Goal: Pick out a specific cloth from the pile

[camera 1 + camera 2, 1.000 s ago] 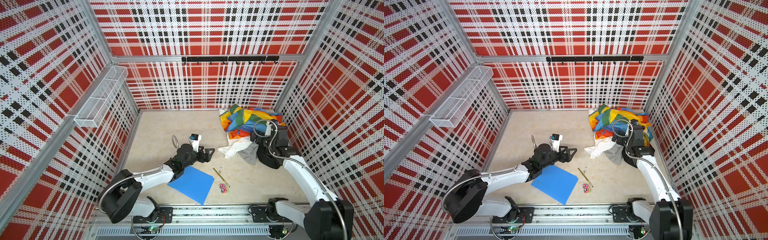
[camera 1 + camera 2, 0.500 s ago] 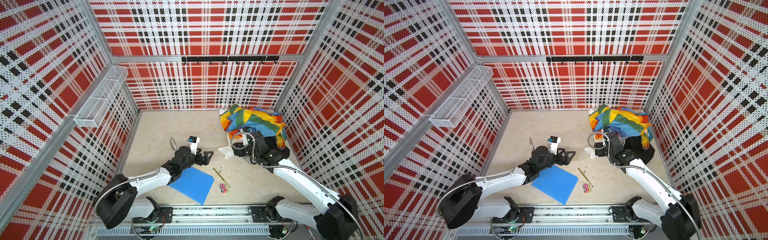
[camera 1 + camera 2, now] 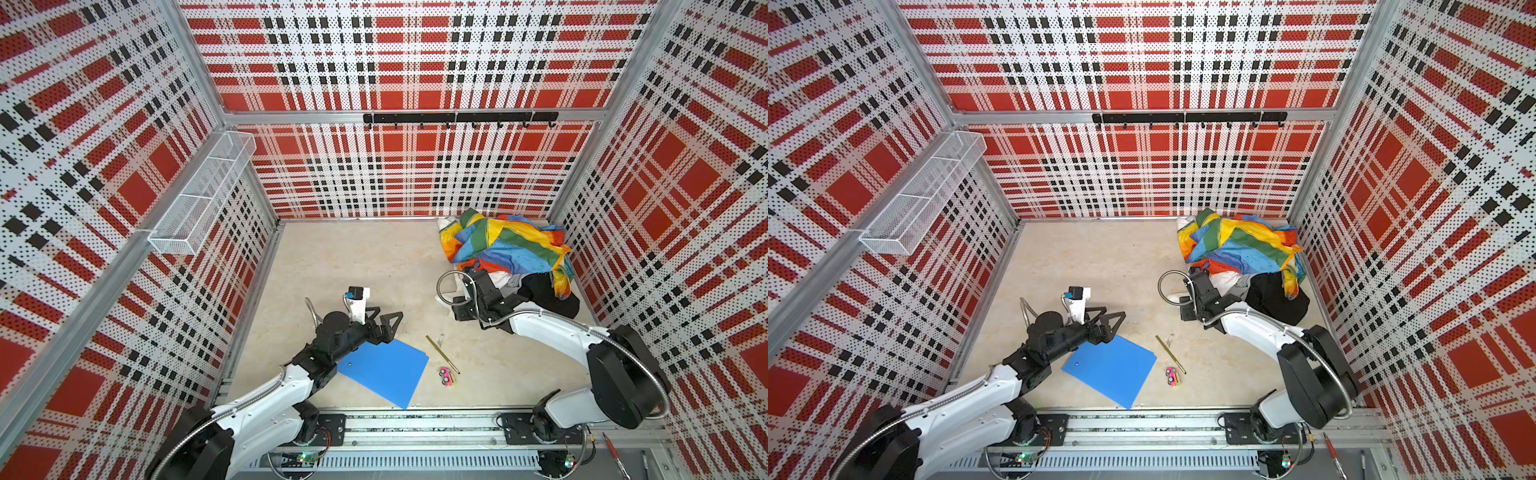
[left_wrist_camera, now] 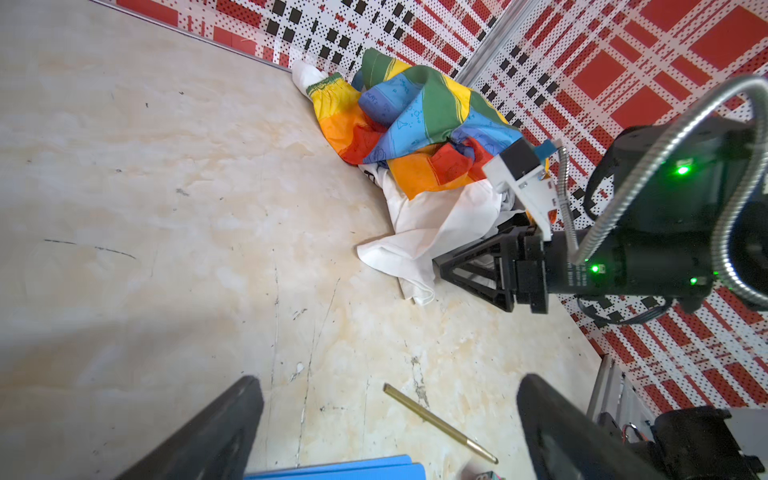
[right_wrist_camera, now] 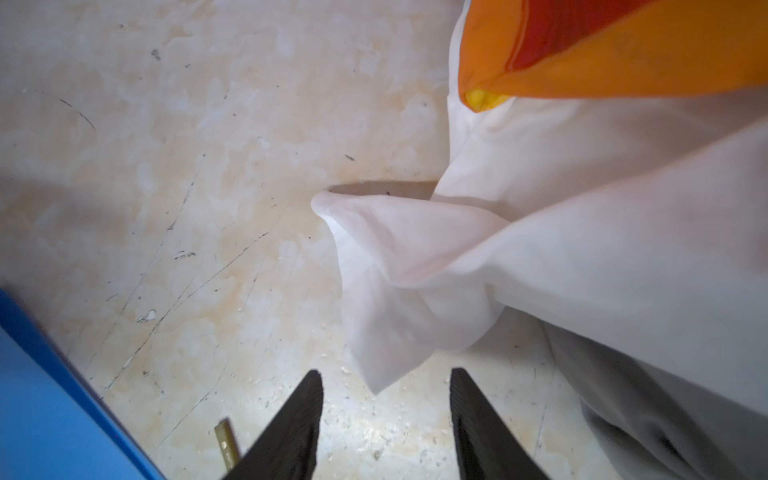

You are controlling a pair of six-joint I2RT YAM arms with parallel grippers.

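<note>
The grasp is judged to be the step in hand. In both top views the pile [image 3: 519, 274] is seen at the right of the frame, in the far corner of the table [image 3: 353, 257]. The rainbow cloth [image 3: 507, 243] is heaped on top and a black cloth [image 3: 548, 295] lies at the pile's lower right.

The white cloth [image 4: 428, 232] is found under the rainbow one, its loose corner spilled onto the table at the pile's lower left edge. Its print is not shown from here.

The right fingers [image 5: 299, 419] are held low at that corner, partly open with a clear gap between them, and nothing is clamped. In the right wrist view the cloth's tip hangs just ahead of the gap.

The left fingers [image 4: 216, 432] are spread wide and empty near the centre of the frame, just above the blue folder [image 3: 384, 370]. A pen [image 3: 442, 353] lies to the right of the folder.

Next, a short advance is called for, so that the white corner alone is taken between the fingers and the orange edge is left out. A close and a pull clear of the pile would then be needed.
</note>
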